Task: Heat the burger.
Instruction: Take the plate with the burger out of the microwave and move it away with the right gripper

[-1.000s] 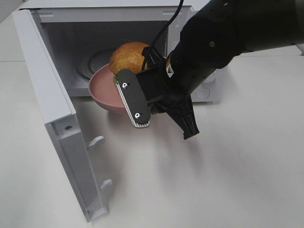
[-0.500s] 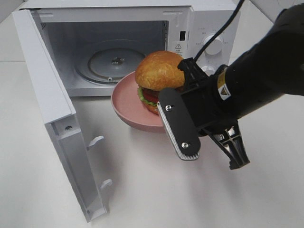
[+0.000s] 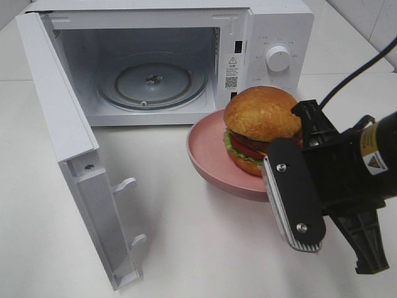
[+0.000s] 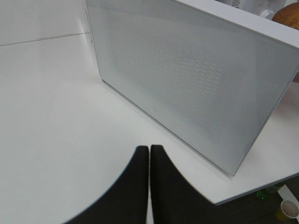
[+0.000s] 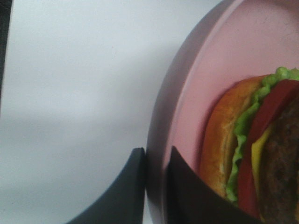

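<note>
The burger (image 3: 260,121) sits on a pink plate (image 3: 208,155), in front of the microwave's control panel and outside the open cavity. My right gripper (image 3: 273,177) is shut on the plate's near rim. In the right wrist view its fingers (image 5: 135,186) pinch the plate's rim (image 5: 187,93), one on each side, with the burger (image 5: 261,140) just beyond. I cannot tell whether the plate rests on the table. My left gripper (image 4: 149,156) is shut and empty, low over the table beside the outer face of the microwave door (image 4: 187,79). It is out of the exterior view.
The white microwave (image 3: 267,25) stands at the back, its door (image 3: 62,136) swung open to the left. A glass turntable (image 3: 152,81) lies inside. A dial (image 3: 278,57) is on the panel. A paper cup (image 4: 289,209) sits below the table edge.
My right gripper has carried the plate and burger from the microwave's opening to the right and toward the front of the table. The cavity now shows the bare turntable.
</note>
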Controlling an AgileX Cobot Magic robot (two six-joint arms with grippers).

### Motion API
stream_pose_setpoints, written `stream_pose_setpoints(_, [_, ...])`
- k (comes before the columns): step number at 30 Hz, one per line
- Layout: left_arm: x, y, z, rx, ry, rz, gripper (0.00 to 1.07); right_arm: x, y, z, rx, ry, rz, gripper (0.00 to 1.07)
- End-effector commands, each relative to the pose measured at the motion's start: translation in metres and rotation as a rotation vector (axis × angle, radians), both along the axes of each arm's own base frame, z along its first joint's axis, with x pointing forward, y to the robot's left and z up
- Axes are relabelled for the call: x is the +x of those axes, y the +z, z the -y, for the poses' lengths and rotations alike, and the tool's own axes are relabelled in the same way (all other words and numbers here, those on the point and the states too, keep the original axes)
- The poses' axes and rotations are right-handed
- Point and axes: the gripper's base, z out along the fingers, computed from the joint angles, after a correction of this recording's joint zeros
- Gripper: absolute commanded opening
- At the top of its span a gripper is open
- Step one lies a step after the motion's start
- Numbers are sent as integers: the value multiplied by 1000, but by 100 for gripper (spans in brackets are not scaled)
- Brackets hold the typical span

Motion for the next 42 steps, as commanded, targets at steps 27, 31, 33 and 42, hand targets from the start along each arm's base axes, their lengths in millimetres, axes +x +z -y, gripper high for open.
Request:
stream_pose_setpoints(27, [-2, 0, 0, -7, -3, 22, 0, -16, -18, 51, 77, -622, 76, 1])
stream_pose_setpoints(31, [-2, 0, 0, -7, -3, 22, 0, -13, -16, 55, 72, -676, 118, 1])
stream_pose_setpoints(33, [-2, 0, 0, -7, -3, 22, 0, -12, -15, 55, 80, -686, 135, 1])
stream_pose_setpoints(42, [-2, 0, 0, -7, -3, 22, 0, -1, -14, 69, 132, -822, 148, 1])
